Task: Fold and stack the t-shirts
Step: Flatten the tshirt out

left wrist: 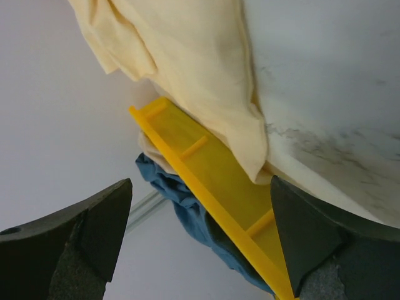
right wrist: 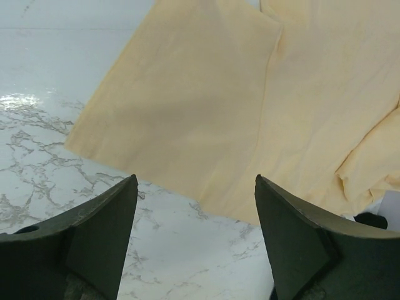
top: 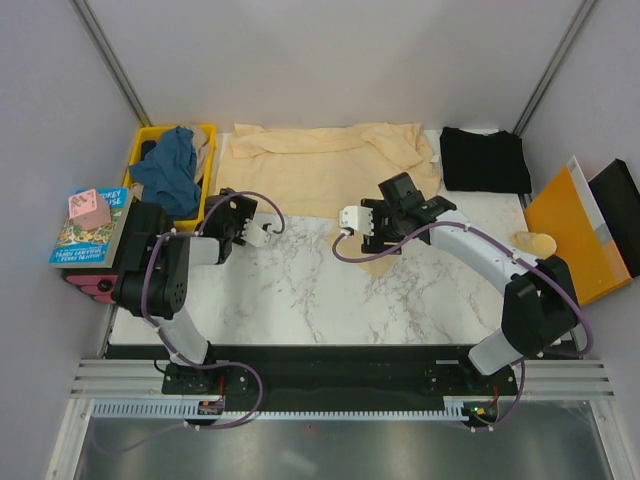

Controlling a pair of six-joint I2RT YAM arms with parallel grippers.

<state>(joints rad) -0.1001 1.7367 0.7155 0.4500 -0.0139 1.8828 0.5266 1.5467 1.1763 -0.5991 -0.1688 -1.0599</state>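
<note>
The cream-yellow t-shirt (top: 310, 165) lies spread out and rumpled along the far side of the counter (top: 290, 300). One tongue of its cloth reaches toward me under the right arm. Its left edge sits right up against the wall of the yellow crate (top: 207, 135); my left wrist view shows the cloth bunched beside that wall. The black t-shirt (top: 485, 160) is at the far right corner, lying flat as a neat rectangle, just beside the cream one. I cannot tell whether the two touch. The teal-blue t-shirt (top: 170, 172) is heaped in the crate at the far left, with some of it spilling over the rim.

My right pincer (top: 412, 200) hangs over the right part of the cream-yellow t-shirt. Its jaws are spread, and in the wrist view there is only cloth and marble beyond them, nothing pinched. My left pincer (top: 238, 205) sits near the crate's near right corner, at the cream shirt's left edge. Its jaws stand wide and hold nothing.

An orange folder (top: 570, 230) rests at the right edge of the counter. A stack of books (top: 85, 238) with a small pink object (top: 88, 207) on top sits off the left edge.
</note>
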